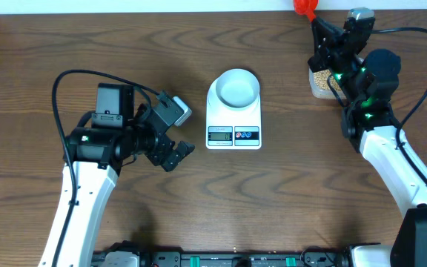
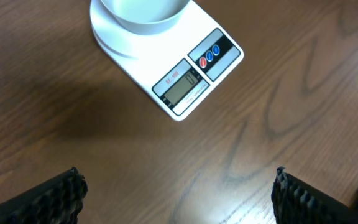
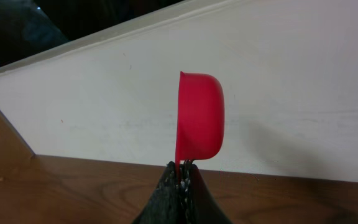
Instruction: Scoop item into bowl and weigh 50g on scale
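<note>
Right claw clamps red scoop by white wall; left claw gapes above table.

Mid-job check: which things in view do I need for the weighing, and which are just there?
For the job: bowl, scale, beans, clear tub, red scoop in the shut right gripper.
Just there: arm cables, white wall.

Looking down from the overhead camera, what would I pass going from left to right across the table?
First the left gripper, jaws open → the white scale, with the bowl sitting on it → the red scoop at the far edge.
</note>
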Robot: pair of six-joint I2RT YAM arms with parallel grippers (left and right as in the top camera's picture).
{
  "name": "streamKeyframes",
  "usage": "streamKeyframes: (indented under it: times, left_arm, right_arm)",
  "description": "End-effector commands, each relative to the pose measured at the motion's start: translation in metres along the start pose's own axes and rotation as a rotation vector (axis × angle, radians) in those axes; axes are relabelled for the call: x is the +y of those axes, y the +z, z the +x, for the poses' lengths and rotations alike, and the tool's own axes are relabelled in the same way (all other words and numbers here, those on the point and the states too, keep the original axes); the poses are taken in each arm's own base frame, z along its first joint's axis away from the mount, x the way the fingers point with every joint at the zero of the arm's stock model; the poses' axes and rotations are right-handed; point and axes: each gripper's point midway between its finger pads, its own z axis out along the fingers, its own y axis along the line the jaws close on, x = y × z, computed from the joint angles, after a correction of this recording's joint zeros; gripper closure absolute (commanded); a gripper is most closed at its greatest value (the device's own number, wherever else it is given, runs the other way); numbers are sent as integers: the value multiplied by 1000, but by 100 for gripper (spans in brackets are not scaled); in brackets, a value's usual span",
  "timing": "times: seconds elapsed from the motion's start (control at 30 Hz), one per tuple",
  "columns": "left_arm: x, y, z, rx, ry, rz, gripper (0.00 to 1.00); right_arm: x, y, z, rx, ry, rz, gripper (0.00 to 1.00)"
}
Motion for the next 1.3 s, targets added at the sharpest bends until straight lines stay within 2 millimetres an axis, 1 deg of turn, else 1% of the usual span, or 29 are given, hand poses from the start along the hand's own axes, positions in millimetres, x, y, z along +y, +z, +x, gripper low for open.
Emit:
streamKeyframes:
  times: [0.0, 0.13, 0.3, 0.43, 0.87, 1.0, 1.13, 1.27]
  left_arm:
    - [-3, -13, -11, -30, 71, 1, 3]
    - [-3, -14, -12, -29, 75, -4, 2]
    - [4, -14, -7, -1, 75, -44, 2]
    - [4, -14, -7, 0, 74, -44, 2]
    - [5, -14, -7, -2, 75, -45, 2]
    - [6, -15, -10, -12, 80, -51, 2]
    - [5, -19, -12, -19, 86, -57, 2]
    - [3, -25, -16, -17, 129, -54, 2]
  right_arm:
    - [0, 1, -13, -28, -22, -2, 99]
    - [1, 1, -13, -26, -22, -6, 99]
    - [1, 1, -13, -26, -22, -10, 99]
    - [6, 1, -12, -19, -22, -34, 99]
    - [6, 1, -12, -18, -23, -37, 99]
    - [11, 1, -10, -9, -23, -65, 99]
    - [14, 0, -9, -3, -23, -84, 99]
    - [14, 0, -9, -3, -23, -84, 99]
